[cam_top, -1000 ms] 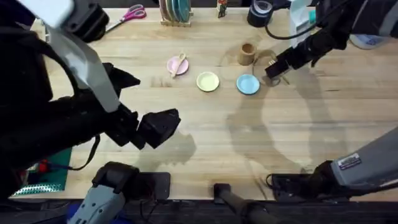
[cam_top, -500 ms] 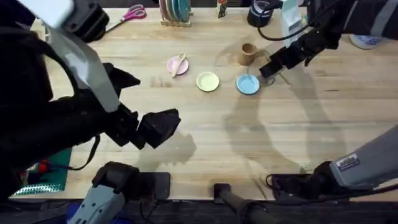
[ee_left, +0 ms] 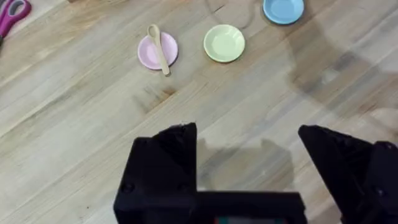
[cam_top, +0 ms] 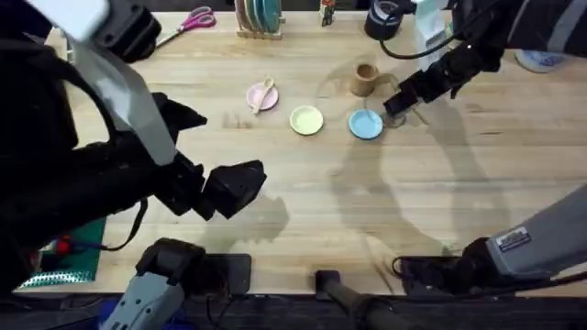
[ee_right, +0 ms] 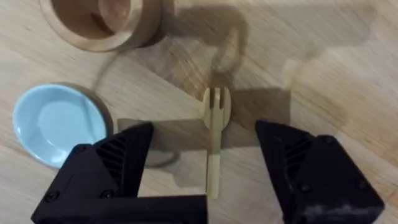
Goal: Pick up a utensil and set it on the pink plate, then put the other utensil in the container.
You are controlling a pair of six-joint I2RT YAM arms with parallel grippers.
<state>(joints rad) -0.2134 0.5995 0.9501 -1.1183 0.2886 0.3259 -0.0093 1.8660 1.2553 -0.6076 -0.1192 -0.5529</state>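
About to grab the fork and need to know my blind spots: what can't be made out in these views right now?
- Overhead: the wooden fork is hidden under the right gripper.
- Right wrist: the fork is in full view; whether it lies flat is unclear.
- Right wrist: the wooden cup is cut off by the edge.

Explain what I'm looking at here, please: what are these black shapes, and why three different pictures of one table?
It is a robot with two arms at a wooden table. One camera looks down from above; each wrist carries another, so its own black jaws fill that picture's lower edge.

The left gripper hangs open over bare wood, holding nothing. The right gripper is open too, its jaws either side of a small wooden fork lying flat.

Three little plates sit in a row: a pink plate with a wooden spoon on it, a yellow plate and a blue plate. Behind them stands a wooden cup.
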